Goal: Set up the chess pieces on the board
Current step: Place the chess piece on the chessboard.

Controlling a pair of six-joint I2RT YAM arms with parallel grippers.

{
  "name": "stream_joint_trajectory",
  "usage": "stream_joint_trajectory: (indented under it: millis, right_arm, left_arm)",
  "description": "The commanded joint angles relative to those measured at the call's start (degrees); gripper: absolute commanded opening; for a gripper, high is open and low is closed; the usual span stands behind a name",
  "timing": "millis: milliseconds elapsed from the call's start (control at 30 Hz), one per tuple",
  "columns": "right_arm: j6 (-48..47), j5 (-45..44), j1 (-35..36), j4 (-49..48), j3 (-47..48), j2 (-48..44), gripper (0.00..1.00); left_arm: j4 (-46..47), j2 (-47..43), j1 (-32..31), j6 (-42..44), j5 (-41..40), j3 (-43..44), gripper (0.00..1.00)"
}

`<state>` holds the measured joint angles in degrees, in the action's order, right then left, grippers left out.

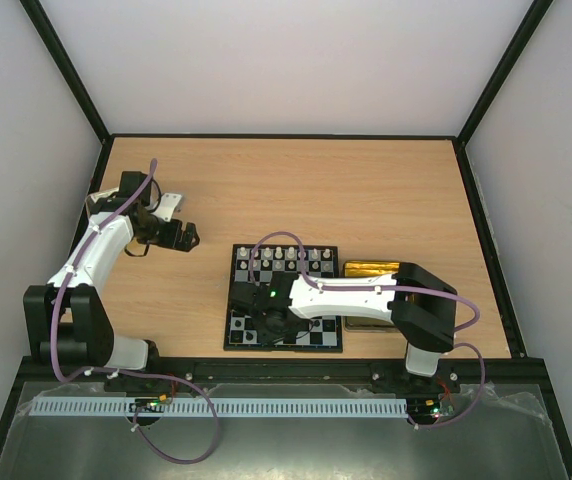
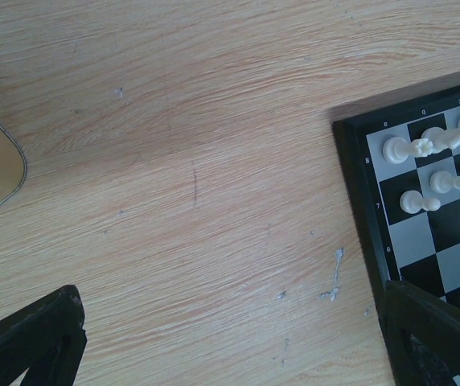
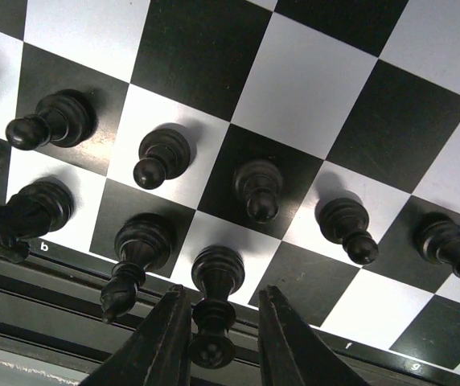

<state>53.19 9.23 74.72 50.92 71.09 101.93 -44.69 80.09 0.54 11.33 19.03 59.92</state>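
board [image 1: 244, 290] on pale wood tabletop [image 1: 366, 190], white walls [image 1: 266, 60]

On the wooden worktop [image 1: 296, 185], the right pincer [image 1: 266, 328] hangs over the near-left part of the board [image 1: 326, 338], white chess pieces [image 1: 288, 256] line its far edge, a gold tin [image 1: 371, 270] sits just right of it, and the left pincer [image 1: 188, 237] hovers well to its left.

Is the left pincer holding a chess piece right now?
No, the left pincer hangs wide open over the wooden table, with nothing held in it.
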Motion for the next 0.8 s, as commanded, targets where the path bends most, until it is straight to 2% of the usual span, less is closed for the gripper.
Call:
stream_joint_trajectory:
  millis: [0, 433, 600, 767]
  right_arm:
    - [0.7, -1.8, 0.5, 1.6, -0.1, -2.8, 0.22]
    - [1.1, -3.4, 0.5, 1.9, 0.5, -4.8, 0.22]
    - [2.1, -9.6, 0.3, 4.1, 2.3, -7.3, 0.22]
    - [2.3, -12.6, -6.8, 7.0, 0.1, -13.3, 0.23]
  left_arm:
    - [-0.2, -1.1, -0.2, -0.3, -0.1, -0.8, 0.99]
    - [-0.1, -1.1, -0.2, -0.3, 0.0, -0.8, 0.99]
    - [0.0, -1.1, -0.2, -0.3, 0.0, -0.8, 0.99]
    - [0.0, -1.2, -0.2, -0.3, 0.0, -0.9, 0.99]
